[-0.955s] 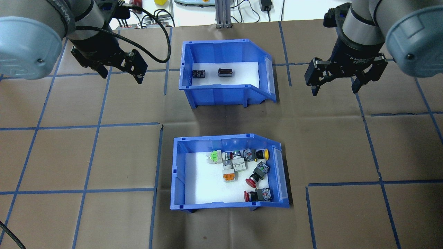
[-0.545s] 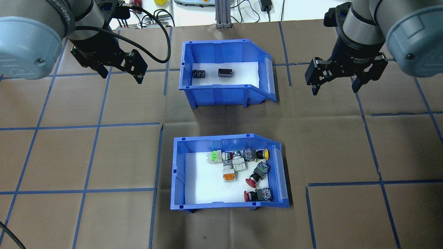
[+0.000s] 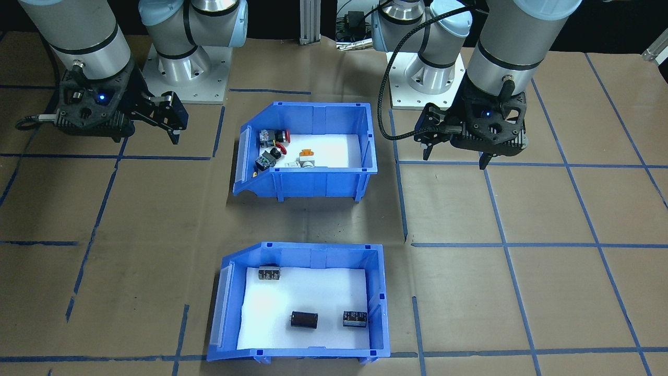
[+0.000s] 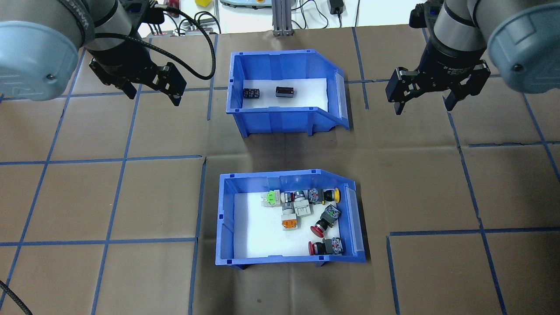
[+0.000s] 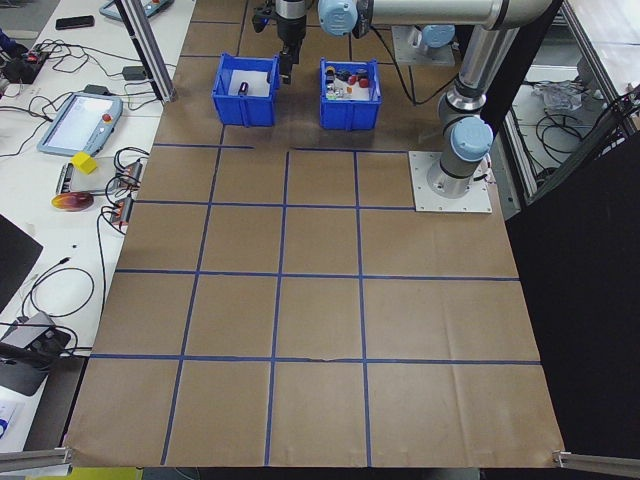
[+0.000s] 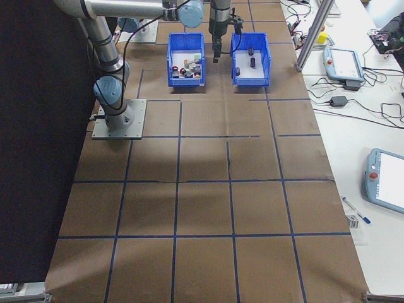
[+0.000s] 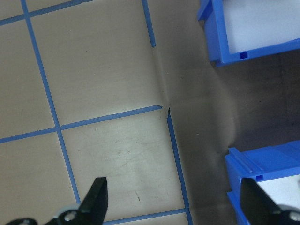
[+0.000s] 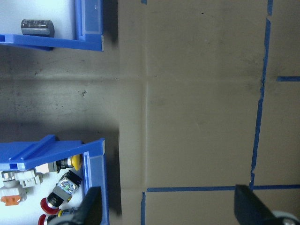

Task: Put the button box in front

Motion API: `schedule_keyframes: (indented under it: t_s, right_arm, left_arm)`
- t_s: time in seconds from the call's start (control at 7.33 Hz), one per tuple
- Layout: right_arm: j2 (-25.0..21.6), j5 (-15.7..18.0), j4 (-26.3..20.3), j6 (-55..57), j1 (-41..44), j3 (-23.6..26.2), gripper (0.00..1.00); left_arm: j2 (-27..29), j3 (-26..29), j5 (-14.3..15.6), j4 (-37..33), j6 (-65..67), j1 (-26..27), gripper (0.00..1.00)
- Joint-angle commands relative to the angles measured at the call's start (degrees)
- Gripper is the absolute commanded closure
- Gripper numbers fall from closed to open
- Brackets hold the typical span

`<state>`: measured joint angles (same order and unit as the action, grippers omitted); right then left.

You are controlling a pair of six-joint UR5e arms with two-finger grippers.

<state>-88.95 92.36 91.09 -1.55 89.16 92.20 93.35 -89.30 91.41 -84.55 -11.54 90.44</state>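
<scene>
Overhead: both end effectors point(image 4: 151, 89) point(image 4: 426, 101) gape empty; bare paper rings button box point(image 4: 227, 218).

Thing: button box point(image 4: 225, 218); also in the front-facing view point(image 3: 318, 183) and, in part, the right wrist view point(image 8: 96, 180)
Look: blue plastic bin with a white foam liner; one end cut low and sloped, carrying a clear label strip
Contents: assorted push-button switches; two with red mushroom heads, one yellow-headed, one with a green part, one with an orange part; they crowd the half toward the sloped end, the other half of the foam mostly bare
Pose: upright on the brown papered table, flat on its base, sloped end toward the robot's right
Place: mid-table, on the side nearer the robot's base; held by nothing
</scene>
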Motion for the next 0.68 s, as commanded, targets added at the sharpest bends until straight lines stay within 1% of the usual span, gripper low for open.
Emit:
schedule_keyframes:
  t_s: [0.0, 0.27, 0.41, 0.55]
  right_arm:
    - [3.5, -0.25, 1.02, -0.72, 0.57, -2.36, 0.0]
    - [8.23, -3.4, 0.76, -9.56, 1.1, -7.71, 0.0]
    - [11.39, -2.72, 0.76, -12.83, 2.76, -9.83, 0.0]
    - [14.91, -2.63, 0.85, -16.86, 4.77, -13.24, 0.0]
  left_arm:
    - [-0.01, 0.26, 0.09, 0.0, 0.02, 0.0, 0.01]
    - [-0.01, 0.79, 0.18, -0.09, 0.02, 0.0, 0.01]
    - [-0.1, 0.97, 2.18, 0.08, 0.02, -0.09, 0.01]
    - [-0.01, 0.88, 2.55, 0.61, 0.11, 0.0, 0.01]
